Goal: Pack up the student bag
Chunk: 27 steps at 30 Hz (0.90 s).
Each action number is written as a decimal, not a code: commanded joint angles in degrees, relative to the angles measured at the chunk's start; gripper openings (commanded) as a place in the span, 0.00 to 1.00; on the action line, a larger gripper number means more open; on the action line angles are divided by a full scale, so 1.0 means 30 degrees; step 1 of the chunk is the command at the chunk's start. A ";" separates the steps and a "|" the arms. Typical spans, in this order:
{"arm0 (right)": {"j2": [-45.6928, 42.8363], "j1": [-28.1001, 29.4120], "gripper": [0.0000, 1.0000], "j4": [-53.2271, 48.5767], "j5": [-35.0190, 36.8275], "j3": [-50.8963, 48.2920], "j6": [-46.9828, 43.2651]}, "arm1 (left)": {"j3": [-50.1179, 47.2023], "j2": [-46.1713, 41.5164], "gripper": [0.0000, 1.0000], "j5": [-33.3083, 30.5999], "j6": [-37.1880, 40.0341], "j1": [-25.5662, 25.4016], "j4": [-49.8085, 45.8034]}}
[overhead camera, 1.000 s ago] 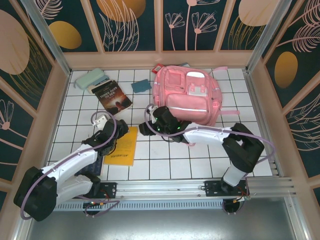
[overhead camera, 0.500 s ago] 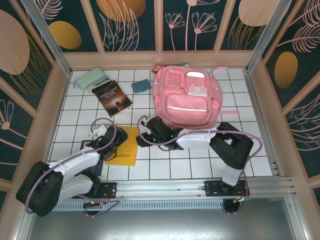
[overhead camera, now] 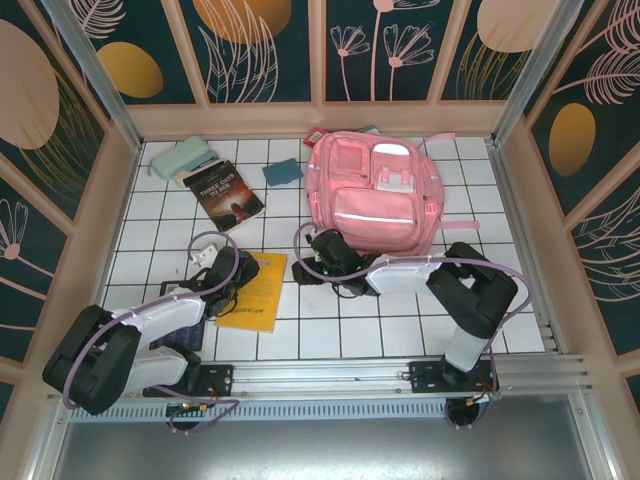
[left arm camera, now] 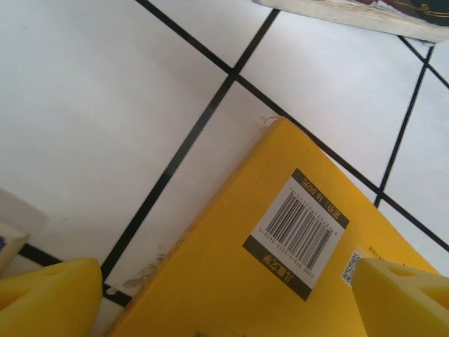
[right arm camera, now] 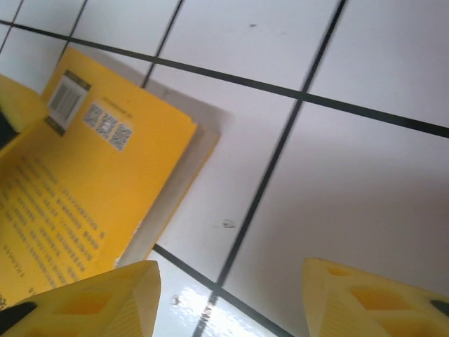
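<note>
The student bag (overhead camera: 372, 195), a large pink backpack, lies flat at the back of the tiled floor with its front pockets up. A yellow book (overhead camera: 255, 292) lies in front of it on the left, barcode side up (left arm camera: 302, 228). My left gripper (overhead camera: 240, 272) hangs low over the book's far left corner, open (left arm camera: 231, 281), with one finger off the book's edge and one over the cover. My right gripper (overhead camera: 308, 272) is open (right arm camera: 231, 270) over bare tile just right of the book (right arm camera: 77, 189), below the bag's front edge.
A dark-covered book (overhead camera: 225, 195), a mint pencil case (overhead camera: 180, 157) and a small teal item (overhead camera: 283, 171) lie at the back left. A red item (overhead camera: 316, 135) pokes out behind the bag. Wooden walls enclose the floor, and a metal rail (overhead camera: 350, 375) runs along the front.
My left gripper has come down and to the right onto the yellow book's corner. The right gripper swung toward the book, then drew back right. The book has shifted slightly right.
</note>
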 commanded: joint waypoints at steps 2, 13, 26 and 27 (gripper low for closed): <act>0.0378 0.0105 0.45 0.0907 -0.1589 -0.0200 0.1110 | -0.0852 0.1260 0.90 0.7836 -0.1251 -0.0316 0.6455; 0.3050 -0.0110 0.37 0.1905 -0.3201 0.2044 0.1819 | -0.0944 0.0489 0.90 0.8174 -0.0702 -0.0457 0.6431; 0.5787 -0.2305 0.34 -0.0420 -0.4125 0.7111 0.0752 | -0.0589 -0.0414 0.90 0.7734 0.0174 -0.0444 0.5066; 0.5600 -0.2382 0.35 -0.0667 -0.4000 0.7030 0.0583 | -0.0503 -0.0648 0.91 0.7350 0.0392 -0.0444 0.4385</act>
